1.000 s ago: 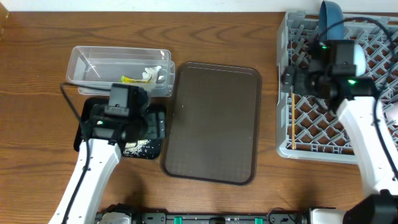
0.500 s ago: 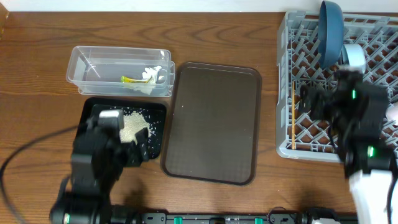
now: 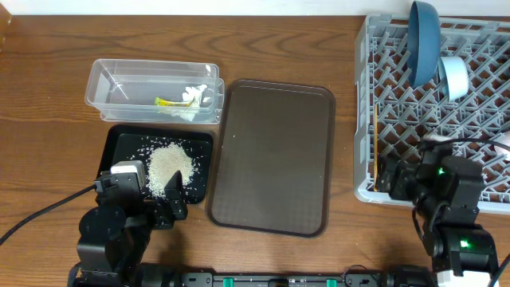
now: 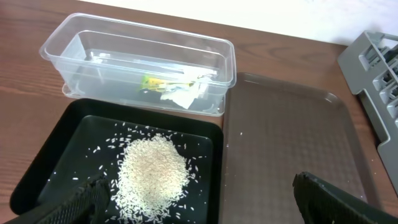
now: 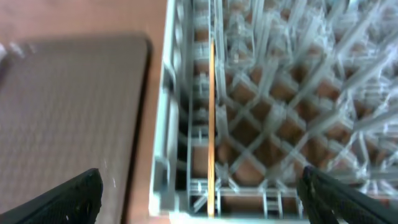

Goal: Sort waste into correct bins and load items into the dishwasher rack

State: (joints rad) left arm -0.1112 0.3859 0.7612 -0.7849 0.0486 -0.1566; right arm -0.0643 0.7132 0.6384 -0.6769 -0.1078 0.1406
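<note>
The white rice grains (image 3: 167, 166) lie heaped in the black tray (image 3: 119, 145), also in the left wrist view (image 4: 152, 169). The yellow-green wrapper (image 3: 165, 101) and white tissue (image 3: 191, 95) lie in the clear tub (image 3: 151, 89). The dark blue dish (image 3: 424, 40) stands upright in the grey rack (image 3: 398, 104) with a pale bowl (image 3: 455, 76) beside it. The wooden stick (image 3: 374, 147) lies along the rack's left side, also in the right wrist view (image 5: 211, 124). My left gripper (image 4: 199, 196) is open and empty above the black tray's near edge. My right gripper (image 5: 202, 190) is open and empty above the rack's near left corner.
The flat brown serving tray (image 3: 275, 155) lies bare between the black tray and the rack. Both arms are raised at the table's front edge. A second pale bowl barely shows at the right edge (image 3: 504, 143).
Both arms have drawn back toward the front edge of the table. The left arm no longer covers the black tray, and the right arm has left the middle of the rack.
</note>
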